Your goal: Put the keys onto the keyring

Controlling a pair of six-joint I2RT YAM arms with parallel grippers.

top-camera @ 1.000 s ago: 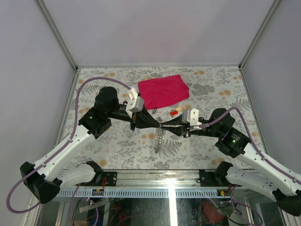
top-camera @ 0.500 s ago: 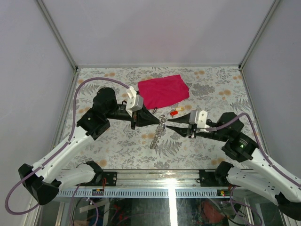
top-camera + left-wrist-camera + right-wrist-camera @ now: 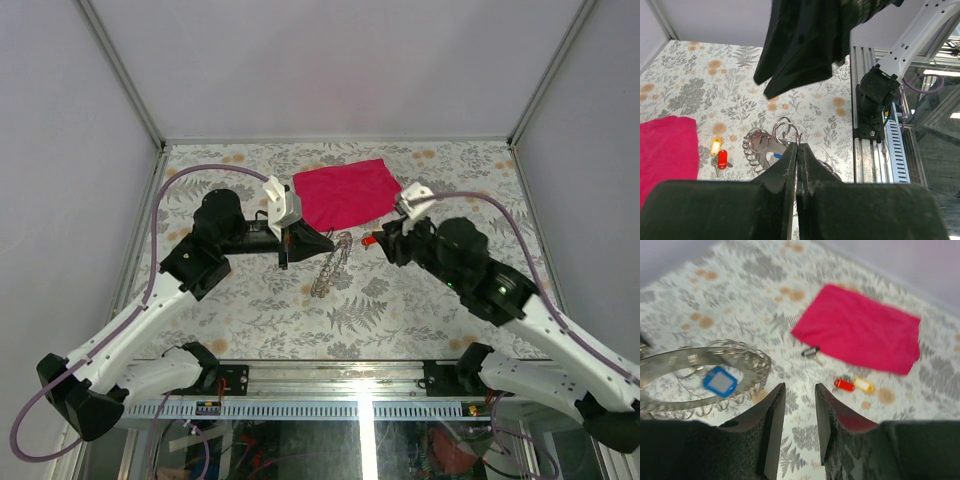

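Looking down from above, I see the left end effector (image 3: 321, 245) clamped on one edge of the keyring (image 3: 329, 270). It holds the keyring slanted, apparently to offer the free rim to the other arm. The right end effector (image 3: 384, 245) hangs just beside the keys (image 3: 369, 241), near the pink cloth (image 3: 348, 193), probably lining up a pick.

From the left wrist, its fingers (image 3: 780, 185) are pressed together with the coiled wire emerging at their tips and a blue tag (image 3: 778, 156) alongside. The yellow- and red-tagged keys lie loose on the table (image 3: 690, 75), not yet threaded.

From the right wrist, its fingers (image 3: 771, 435) stand apart and hold nothing. They point at bare table between the keyring and the keys.
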